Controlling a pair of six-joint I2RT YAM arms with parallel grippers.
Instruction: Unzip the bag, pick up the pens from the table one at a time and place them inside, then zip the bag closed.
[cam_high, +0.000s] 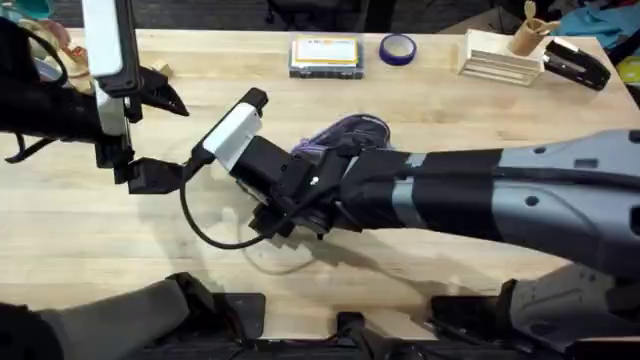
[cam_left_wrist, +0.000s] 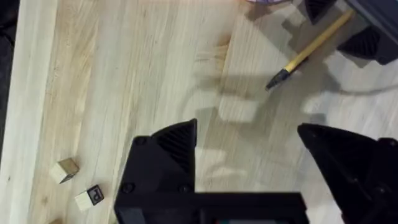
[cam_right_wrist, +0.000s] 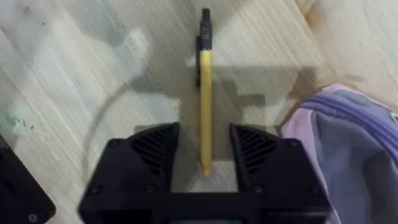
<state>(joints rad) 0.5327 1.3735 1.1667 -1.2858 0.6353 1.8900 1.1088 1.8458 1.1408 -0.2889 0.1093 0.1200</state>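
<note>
The yellow pen (cam_right_wrist: 205, 106) with a dark end lies on the wooden table (cam_high: 120, 240). My right gripper (cam_right_wrist: 205, 152) is open and straddles the pen's pointed end, with a gap on each side. In the left wrist view the pen (cam_left_wrist: 311, 50) shows beside that gripper, dark end towards me. The grey bag (cam_right_wrist: 348, 143) with lilac edging lies just beside the right fingers. From overhead the bag (cam_high: 345, 132) is partly hidden behind the right arm. My left gripper (cam_high: 160, 135) hovers open to the left with nothing between its fingers (cam_left_wrist: 174, 143).
A clear box with a yellow label (cam_high: 325, 55), a purple tape roll (cam_high: 397, 48), a wooden holder (cam_high: 500, 55) and a black stapler (cam_high: 575, 62) line the far edge. Two small wooden cubes (cam_left_wrist: 65, 169) lie near the table's left edge.
</note>
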